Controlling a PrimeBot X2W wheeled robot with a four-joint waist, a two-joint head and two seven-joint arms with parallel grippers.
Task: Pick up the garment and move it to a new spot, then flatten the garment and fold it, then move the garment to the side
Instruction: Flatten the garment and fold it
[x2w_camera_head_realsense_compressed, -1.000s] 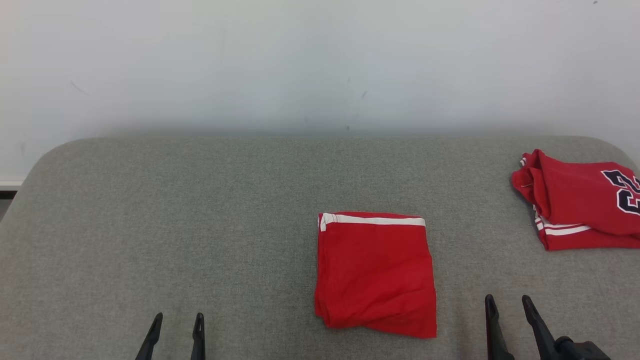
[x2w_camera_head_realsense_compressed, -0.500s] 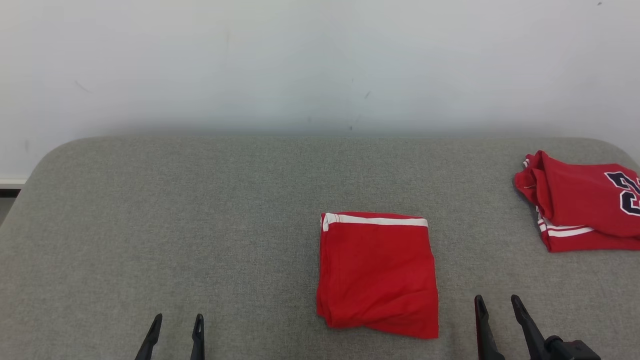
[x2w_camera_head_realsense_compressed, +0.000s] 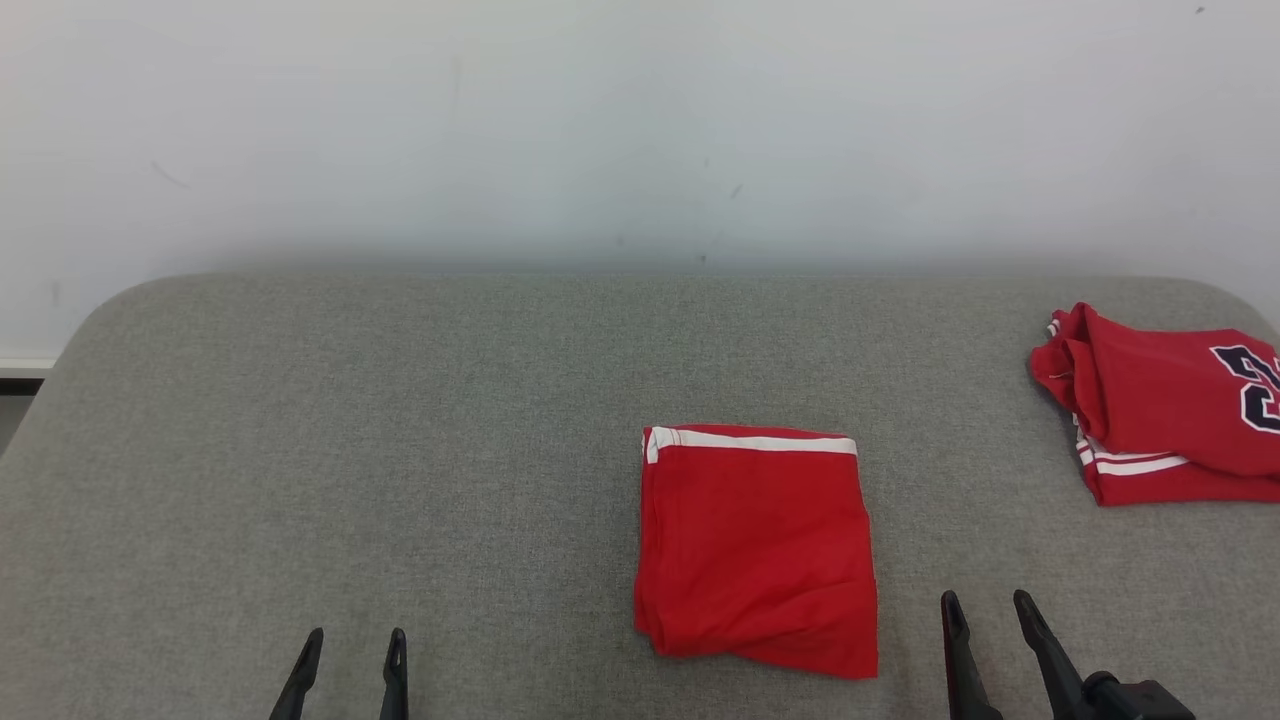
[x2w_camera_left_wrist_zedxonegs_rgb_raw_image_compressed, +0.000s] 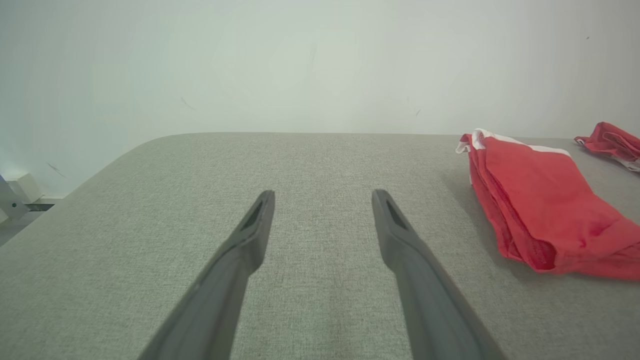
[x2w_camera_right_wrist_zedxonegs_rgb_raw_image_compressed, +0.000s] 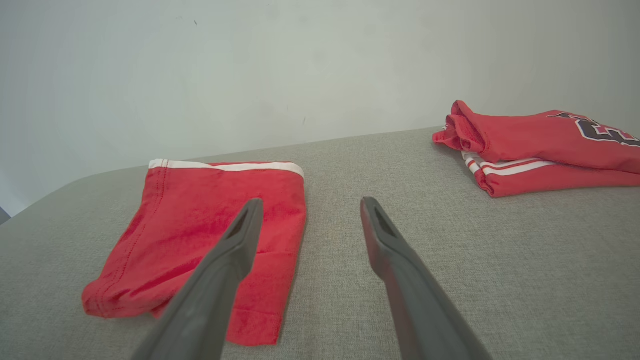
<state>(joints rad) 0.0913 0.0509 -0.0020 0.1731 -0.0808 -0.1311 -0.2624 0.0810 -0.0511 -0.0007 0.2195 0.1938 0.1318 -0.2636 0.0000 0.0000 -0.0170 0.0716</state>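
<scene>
Leftward is where the right gripper (x2w_camera_head_realsense_compressed: 984, 598) has drifted over the last second, closing on the folded garment's (x2w_camera_head_realsense_compressed: 757, 550) near right corner; the garment itself has not changed shape. Its two dark fingers are spread wide with nothing between them, tips just beside that corner. In the right wrist view one finger crosses the red cloth's near edge, but whether it touches I cannot tell. The left gripper (x2w_camera_head_realsense_compressed: 356, 636) has kept its place, fingers equally spread and empty, well apart from the garment to its right.

The garment lies as a neat red rectangle on the grey padded surface (x2w_camera_head_realsense_compressed: 400, 450), white band along its far edge. Farther right of it, near the surface's edge, sits a second red pile (x2w_camera_head_realsense_compressed: 1160, 420) with dark lettering.

Folding looks done, so the step in hand is probably carrying the garment aside. To do that well:

- Bring the right fingers low along the surface and bite the full stack at the right edge, not just the top layer.
- The near edge looks looser and slightly splayed, so grip close to it or the layers may slide open.
- Bring the left gripper to the opposite edge and lift both sides level.
- Set it down clear of the lettered pile.
</scene>
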